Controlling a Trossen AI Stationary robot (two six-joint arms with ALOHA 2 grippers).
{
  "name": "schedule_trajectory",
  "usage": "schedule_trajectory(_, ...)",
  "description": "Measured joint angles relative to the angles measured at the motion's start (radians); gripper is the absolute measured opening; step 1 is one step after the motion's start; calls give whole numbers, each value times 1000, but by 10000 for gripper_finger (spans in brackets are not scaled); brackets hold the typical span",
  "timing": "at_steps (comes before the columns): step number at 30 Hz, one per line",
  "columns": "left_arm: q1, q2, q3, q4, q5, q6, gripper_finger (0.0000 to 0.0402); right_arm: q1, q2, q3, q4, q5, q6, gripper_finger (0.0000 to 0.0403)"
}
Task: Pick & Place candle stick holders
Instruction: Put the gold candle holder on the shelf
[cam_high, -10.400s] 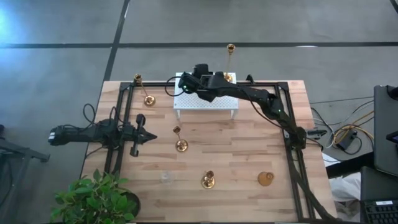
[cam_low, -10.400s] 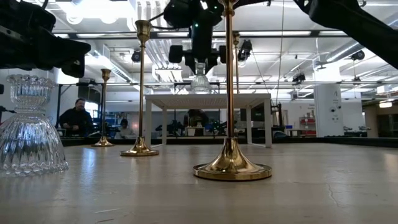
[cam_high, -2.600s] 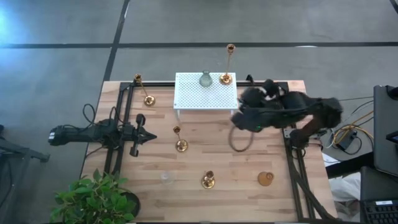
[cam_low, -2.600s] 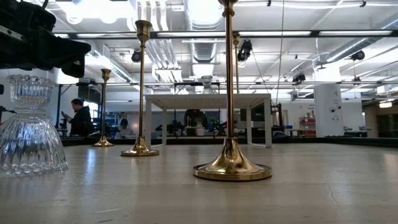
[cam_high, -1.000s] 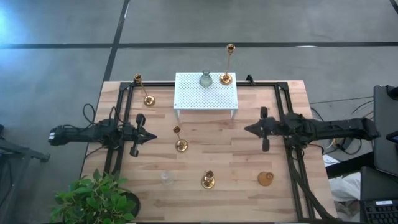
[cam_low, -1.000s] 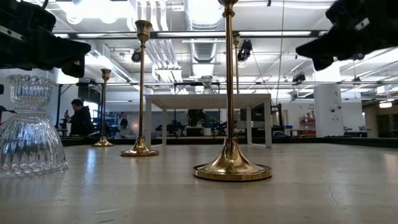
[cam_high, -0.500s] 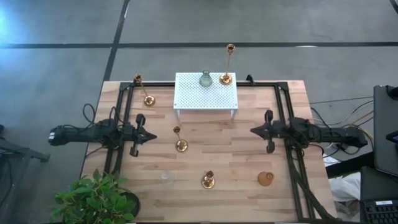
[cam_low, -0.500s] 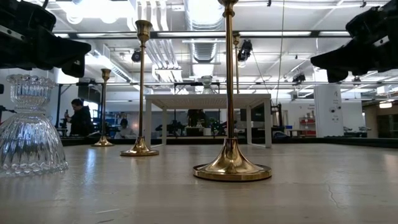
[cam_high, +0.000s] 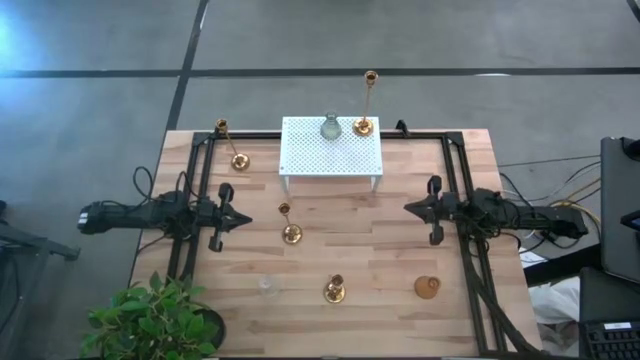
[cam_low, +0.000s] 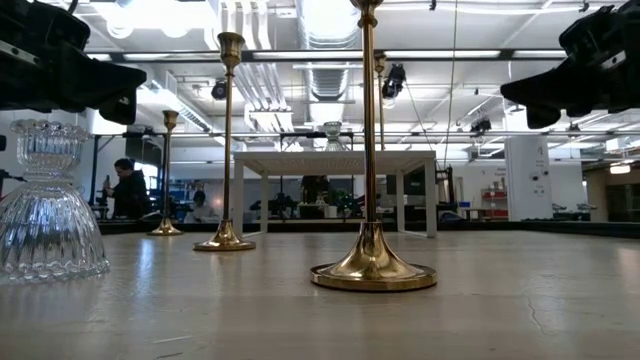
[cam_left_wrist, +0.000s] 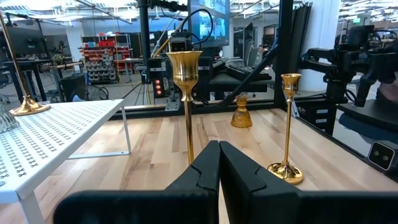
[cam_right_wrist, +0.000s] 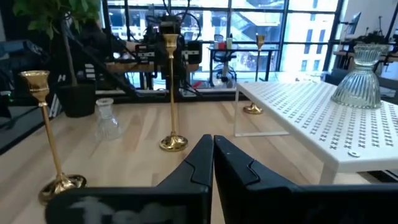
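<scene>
Progress looks partial: one glass holder and one tall brass holder stand on the white rack (five others wait on the desk). Left claw and right claw rest pinched together, empty.

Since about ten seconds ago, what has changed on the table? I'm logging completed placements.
The right gripper left a clear glass holder on the white rack, beside the tall brass holder, then withdrew to the table's right side, now shut and empty. The left gripper stayed parked and shut; the other holders on the table did not move.
</scene>
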Motion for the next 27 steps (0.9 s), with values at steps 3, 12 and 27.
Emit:
schedule_trajectory(3, 0, 0, 0, 0, 0, 0, 14, 0, 10, 0, -2, 0, 1, 8)
schedule_trajectory(12, 0, 0, 0, 0, 0, 0, 14, 0, 8, 0, -1, -2, 1, 8)
schedule_trajectory(27, 0, 0, 0, 10, 2, -14, 14, 0, 8, 0, -1, -2, 1, 8)
